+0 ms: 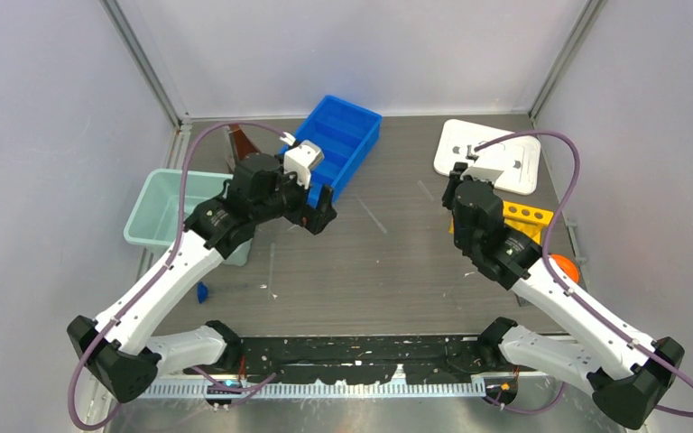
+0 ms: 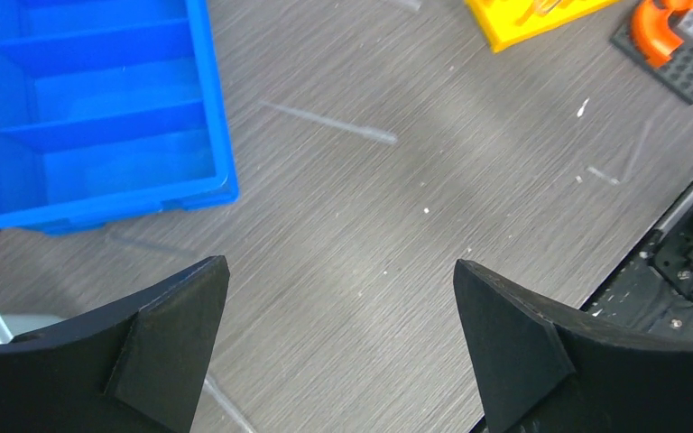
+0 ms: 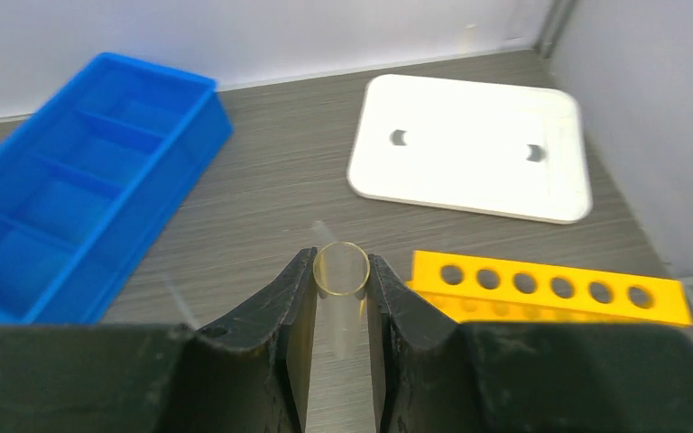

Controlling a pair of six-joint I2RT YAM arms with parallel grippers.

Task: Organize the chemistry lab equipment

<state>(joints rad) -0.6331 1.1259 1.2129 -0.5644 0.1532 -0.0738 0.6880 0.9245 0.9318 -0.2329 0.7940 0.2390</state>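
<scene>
My right gripper is shut on a thin clear glass tube, held upright above the table, just left of the yellow holed rack. The white lid lies flat beyond it. In the top view the right gripper is between the lid and the rack. My left gripper is open and empty over bare table, near the blue bin's corner. A clear strip of tape lies ahead of it. The tongs and the white triangle are not in view.
A blue divided bin stands at the back centre. A teal tub sits at the left. A small blue piece lies near the left arm. An orange object is on the right behind the right arm.
</scene>
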